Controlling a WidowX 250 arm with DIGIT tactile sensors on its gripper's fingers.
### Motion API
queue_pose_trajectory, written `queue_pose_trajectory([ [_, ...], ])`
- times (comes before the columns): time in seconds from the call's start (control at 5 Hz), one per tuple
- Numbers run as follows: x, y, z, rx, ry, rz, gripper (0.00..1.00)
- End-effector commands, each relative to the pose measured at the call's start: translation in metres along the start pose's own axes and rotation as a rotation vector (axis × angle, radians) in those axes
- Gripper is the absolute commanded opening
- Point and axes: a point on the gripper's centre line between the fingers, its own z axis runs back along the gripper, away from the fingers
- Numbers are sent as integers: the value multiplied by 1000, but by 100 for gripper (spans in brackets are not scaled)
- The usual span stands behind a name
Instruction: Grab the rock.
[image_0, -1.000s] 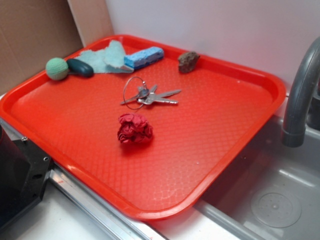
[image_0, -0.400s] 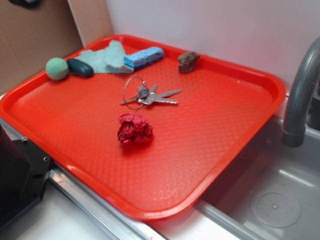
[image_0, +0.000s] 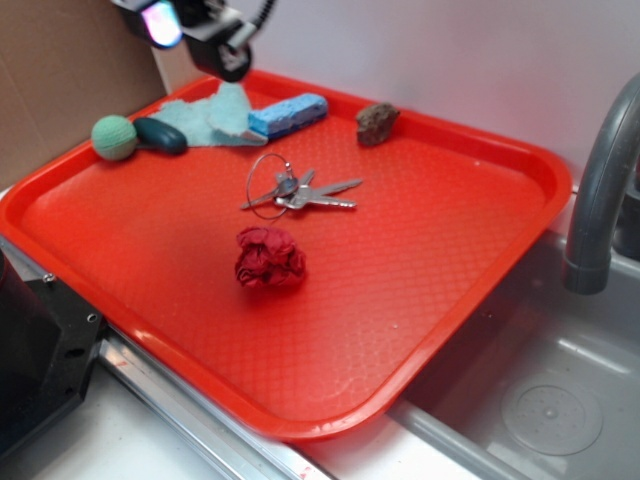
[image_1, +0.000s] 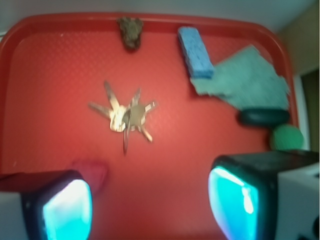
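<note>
Seen from the wrist, the gripper (image_1: 150, 205) hangs spread apart and empty over the near part of the red tray (image_1: 60, 55), its two glowing pads wide of each other. Just ahead lies the bunch of keys (image_1: 125, 114), roughly on the pincer's centreline. Farthest out, straight ahead and against the tray's far rim, sits the rock (image_1: 130, 31), its longer axis running away from the pincer, with the blue sponge (image_1: 194, 52) off to its right.
</note>
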Motion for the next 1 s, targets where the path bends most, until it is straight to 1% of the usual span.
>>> queue_pose_trajectory([
  [0.0,66,16,-37,68,-102,-4,100],
  [0.2,96,14,-63,65,-120,-57,100],
  [0.4,118,12,-80,8,-135,-67,100],
  [0.6,128,7,-100,2,-109,-83,100],
  [0.8,134,-3,-117,-8,-116,-113,100],
])
